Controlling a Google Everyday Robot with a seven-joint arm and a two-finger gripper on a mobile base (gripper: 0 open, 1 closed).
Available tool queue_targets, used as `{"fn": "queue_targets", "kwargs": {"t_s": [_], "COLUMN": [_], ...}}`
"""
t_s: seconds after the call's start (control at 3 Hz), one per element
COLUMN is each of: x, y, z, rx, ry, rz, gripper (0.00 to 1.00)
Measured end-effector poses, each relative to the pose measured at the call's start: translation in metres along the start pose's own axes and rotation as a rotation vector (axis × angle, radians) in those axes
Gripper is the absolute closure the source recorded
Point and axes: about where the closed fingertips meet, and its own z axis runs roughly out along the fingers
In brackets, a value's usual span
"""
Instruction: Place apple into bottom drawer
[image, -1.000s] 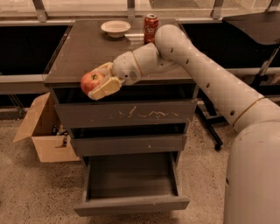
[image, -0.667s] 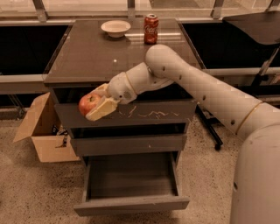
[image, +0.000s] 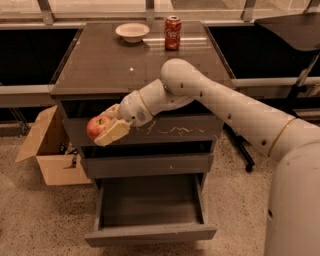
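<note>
My gripper (image: 102, 127) is shut on the apple (image: 96, 127), a small red apple with yellowish patches. It holds the apple in the air in front of the left end of the top drawer (image: 175, 131), the one with white scratches on its front. The bottom drawer (image: 150, 234) is pulled open below, with a wide shallow grey interior that holds nothing. The apple is well above the drawer and to the left of its middle.
A red soda can (image: 173, 32) and a white bowl (image: 132, 32) stand at the back of the cabinet top (image: 100, 65). An open cardboard box (image: 47, 150) sits on the floor left of the cabinet. A chair base (image: 245, 150) is at the right.
My arm has lowered and drawn toward the camera, carrying the apple down from the cabinet's top edge to in front of the top drawer's left end.
</note>
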Motion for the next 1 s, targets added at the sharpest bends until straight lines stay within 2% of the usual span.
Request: {"fn": "queue_targets", "kwargs": {"t_s": [0.33,0.67,1.0], "x": [0.031,0.062,0.098], "y": [0.017,0.039,0.054], "z": [0.012,0.021,0.035], "rx": [0.034,0.070,0.077], "ry": [0.016,0.006,-0.013], "rz": [0.087,0.162,0.214], "gripper": [1.00,1.00,1.00]}}
